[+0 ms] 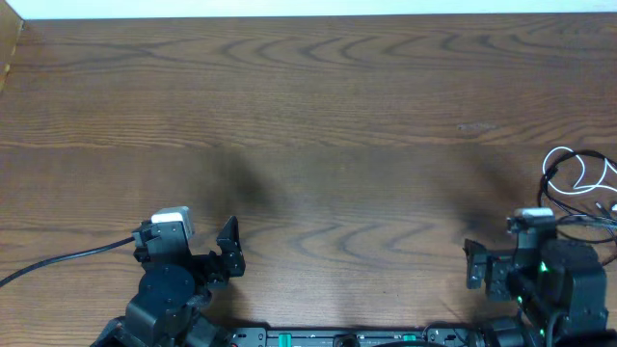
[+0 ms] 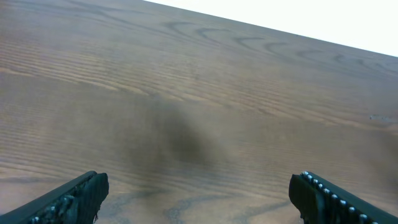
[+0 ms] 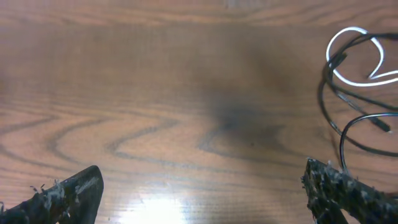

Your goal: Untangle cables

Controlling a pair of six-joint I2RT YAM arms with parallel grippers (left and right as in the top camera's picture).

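The cables [image 3: 348,68] are found at the table's [image 1: 308,96] right edge, just ahead of the right arm and to its right, well apart from the left arm. They are partly cut off by the frame, so their full extent cannot be told. In the right wrist view the bundle's long axis is seen to run roughly far to near. The white cord [image 3: 351,29] is looped at the far end. The black cord [image 3: 323,93] is crossed over it and trails toward the arm. One small black plug end [image 3: 380,124] is pointed outward to the right. The right gripper [image 3: 202,180] and the left gripper [image 2: 199,190] are held above bare wood, jaws spread wide, nothing between them. The table is dark brown woodgrain with a glare patch. A pale strip [image 1: 308,8] is seen beyond its far edge.
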